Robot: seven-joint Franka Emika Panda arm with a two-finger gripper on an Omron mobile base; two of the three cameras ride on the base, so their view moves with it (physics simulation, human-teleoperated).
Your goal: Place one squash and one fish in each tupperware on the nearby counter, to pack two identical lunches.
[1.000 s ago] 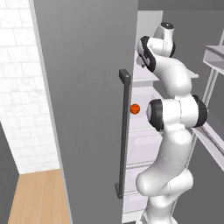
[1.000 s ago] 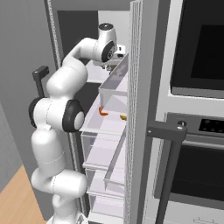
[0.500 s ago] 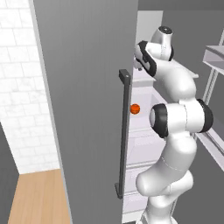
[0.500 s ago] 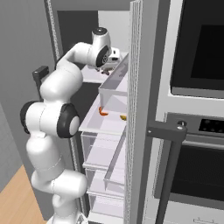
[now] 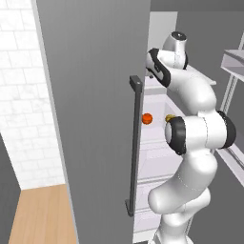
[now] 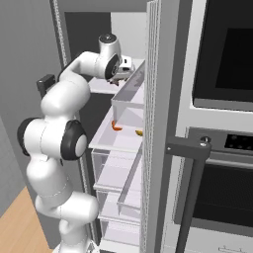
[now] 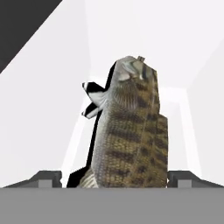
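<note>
From the left base view, the white arm reaches up past the open fridge door (image 5: 95, 119) with its dark handle (image 5: 135, 143) into the fridge, where an orange-red squash (image 5: 147, 118) and a yellow-ochre squash (image 5: 169, 117) sit on a pale shelf, near each other. In the right base view, the gripper (image 6: 123, 69) hangs over an upper shelf (image 6: 106, 86) just above a clear bin (image 6: 129, 96); both squash lie lower down on a white shelf. In the hand view, a brown speckled fish (image 7: 127, 131) stands between the two finger tips (image 7: 46, 178), which sit spread to either side; whether they touch the fish cannot be told.
</note>
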